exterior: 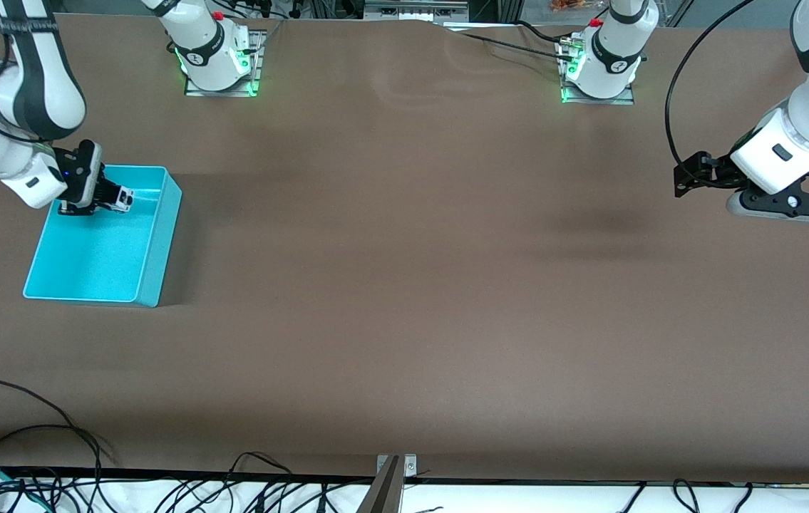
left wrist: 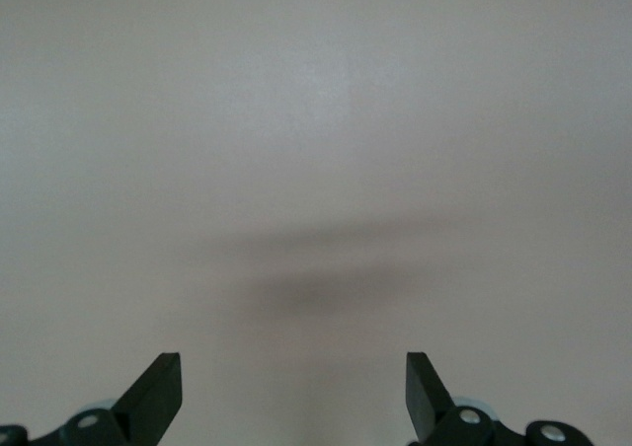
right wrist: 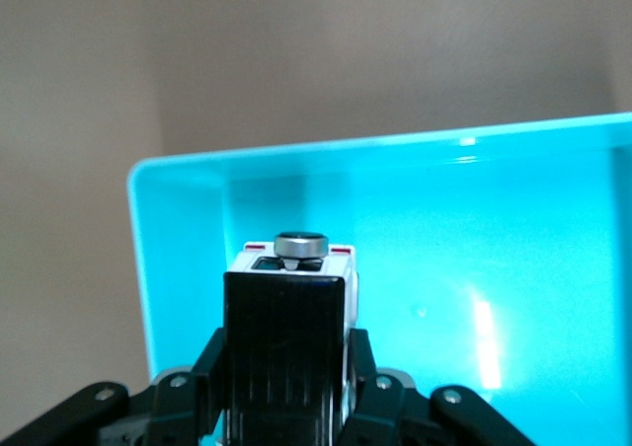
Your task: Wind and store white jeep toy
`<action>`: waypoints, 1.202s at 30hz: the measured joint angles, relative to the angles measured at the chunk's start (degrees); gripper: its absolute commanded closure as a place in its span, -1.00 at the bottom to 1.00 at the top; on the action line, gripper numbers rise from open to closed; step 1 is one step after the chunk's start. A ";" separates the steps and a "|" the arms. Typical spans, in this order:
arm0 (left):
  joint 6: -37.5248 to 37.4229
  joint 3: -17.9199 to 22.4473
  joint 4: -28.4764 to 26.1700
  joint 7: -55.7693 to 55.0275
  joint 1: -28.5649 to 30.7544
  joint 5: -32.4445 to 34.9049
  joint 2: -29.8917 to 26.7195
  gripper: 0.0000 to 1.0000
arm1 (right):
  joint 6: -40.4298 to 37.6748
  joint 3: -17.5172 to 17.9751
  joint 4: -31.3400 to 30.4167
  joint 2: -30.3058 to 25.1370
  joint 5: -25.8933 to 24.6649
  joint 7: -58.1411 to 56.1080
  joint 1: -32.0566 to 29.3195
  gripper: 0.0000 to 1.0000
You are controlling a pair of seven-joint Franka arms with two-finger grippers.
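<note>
Now the right pincer [exterior: 113, 200], at the frame's left, is pinching the white jeep toy [exterior: 122, 199] over the cyan bin [exterior: 155, 251] for storing, while the left pincer [left wrist: 293, 392] waits spread above the bare worktop [exterior: 404, 285].

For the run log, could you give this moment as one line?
right gripper: shut on white jeep toy, over cyan bin | left gripper: open, waiting
</note>
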 measured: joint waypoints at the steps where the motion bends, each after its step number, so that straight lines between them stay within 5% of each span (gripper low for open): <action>1: -0.24 0.02 0.30 0.00 0.00 0.00 0.00 -1.00 | 0.92 -0.08 -0.03 0.90 0.34 -0.71 0.00 0.77; 16: -1.22 0.27 2.02 0.00 0.04 0.00 0.50 -1.00 | 7.52 -1.54 0.05 9.56 5.52 -7.81 -0.59 0.71; 21: -1.22 0.28 2.72 0.00 0.04 0.00 0.95 -1.00 | 7.64 -1.59 0.07 10.07 5.54 -7.97 -0.88 0.11; 28: -1.22 0.26 3.82 0.00 0.03 0.00 1.11 -1.00 | 7.64 -1.59 0.07 10.54 5.81 -8.00 -0.88 -1.00; 36: -1.22 0.31 4.00 0.00 0.04 0.00 1.18 -1.00 | 7.32 -1.54 0.87 10.64 6.57 -8.09 -0.86 -1.00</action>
